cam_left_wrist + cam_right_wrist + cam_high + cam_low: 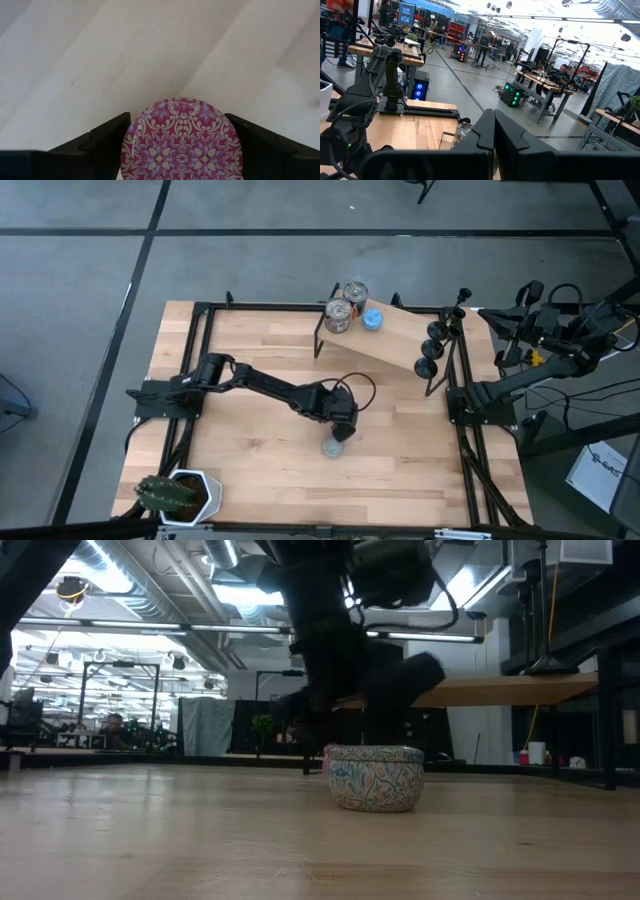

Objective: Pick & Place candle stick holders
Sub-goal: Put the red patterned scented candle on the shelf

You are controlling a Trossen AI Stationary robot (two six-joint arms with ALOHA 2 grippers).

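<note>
Three black candle stick holders stand in a row on their round bases along the right end of a slanted wooden board at the table's far right. My right gripper is near them. My left gripper is over the table's middle, pointing down, open around a pink patterned round tin. A white and blue patterned round tin sits on the table just in front of it and also shows in the low view. My right gripper waits shut and empty beyond the table's right edge. My left gripper has the pink tin between its two fingers, one on each opposite side of the round rim. The fingers come from above, pointing down. The tin's patterned top faces the wrist camera. I cannot tell whether it rests on the table or is lifted.
Two shiny metal cans and a small blue disc stand on the board's far end. A potted cactus stands at the table's near left corner. A black frame runs along the table's edges.
</note>
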